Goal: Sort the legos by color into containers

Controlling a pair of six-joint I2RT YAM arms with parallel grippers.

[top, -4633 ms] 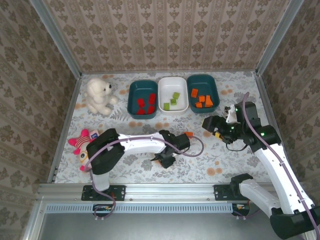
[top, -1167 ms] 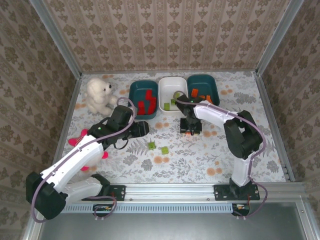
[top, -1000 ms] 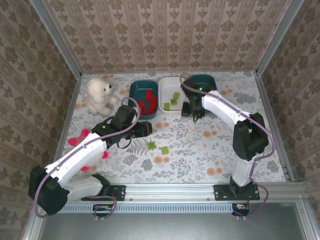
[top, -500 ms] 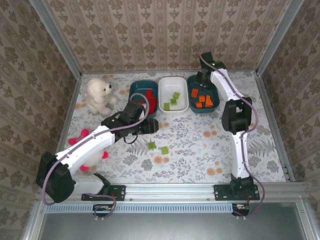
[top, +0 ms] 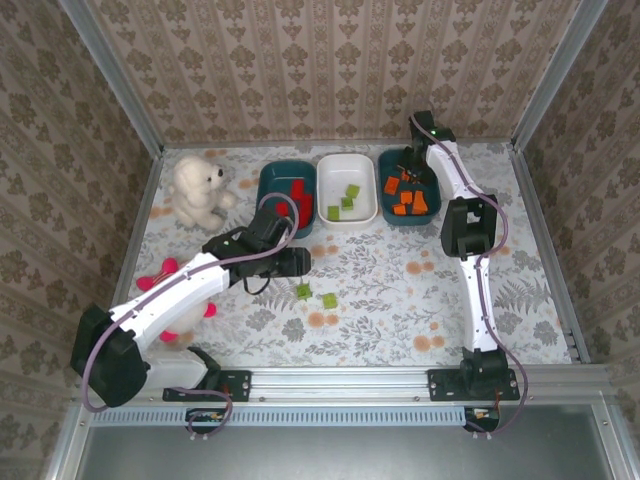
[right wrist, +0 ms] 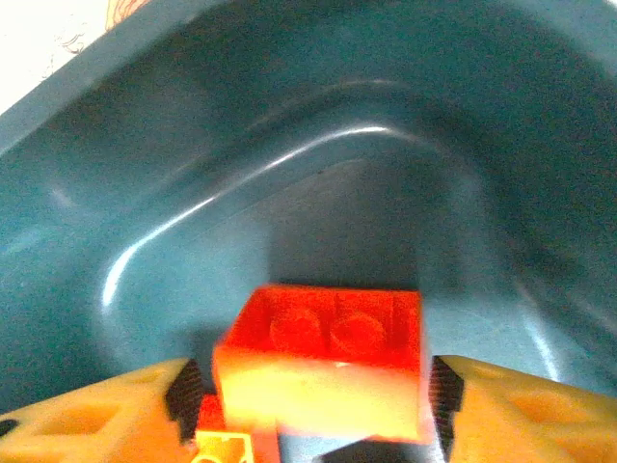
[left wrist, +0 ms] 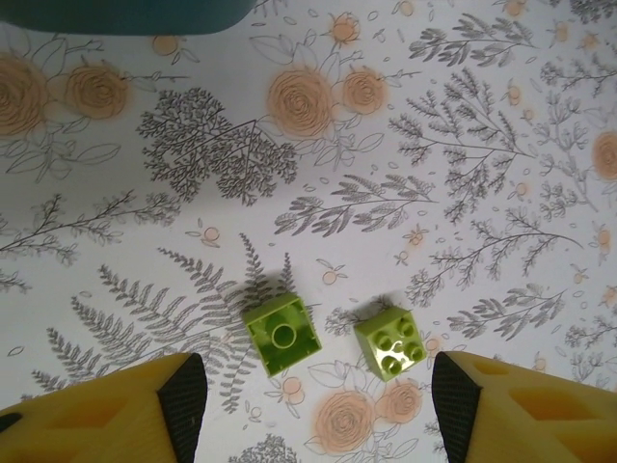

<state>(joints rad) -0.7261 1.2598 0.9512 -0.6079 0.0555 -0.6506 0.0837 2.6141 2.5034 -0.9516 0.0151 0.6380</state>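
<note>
— Where do the loose legos lie against the left gripper (left wrist: 316, 374)?

— Its wrist view has two light-green bricks flat on the flowered table (left wrist: 463, 145), side by side but not touching: one (left wrist: 282, 333) a little tilted, the other (left wrist: 390, 342) showing four studs. Both sit in the space between the fingers (left wrist: 185, 391), which stand wide apart and touch neither. The fingers' lower parts are cut off by the bottom edge.

— Anything beyond them?

— The edge of a dark teal tub (left wrist: 125, 12) crosses the top-left corner, its inside out of frame. Overhead, the left teal tub (top: 263, 200) holds red bricks (top: 297, 197), and the white tub (top: 347, 222) holds green ones.

— And the right gripper (right wrist: 313, 386)?

— Its fingers (right wrist: 445, 386) are spread as well, down inside the right teal tub (right wrist: 289, 116). An orange brick (right wrist: 323, 347) lies between them, studs up, with a thin gap at each side. Its lower face is smeared with blur, so whether it rests on the tub floor cannot be told.
</note>
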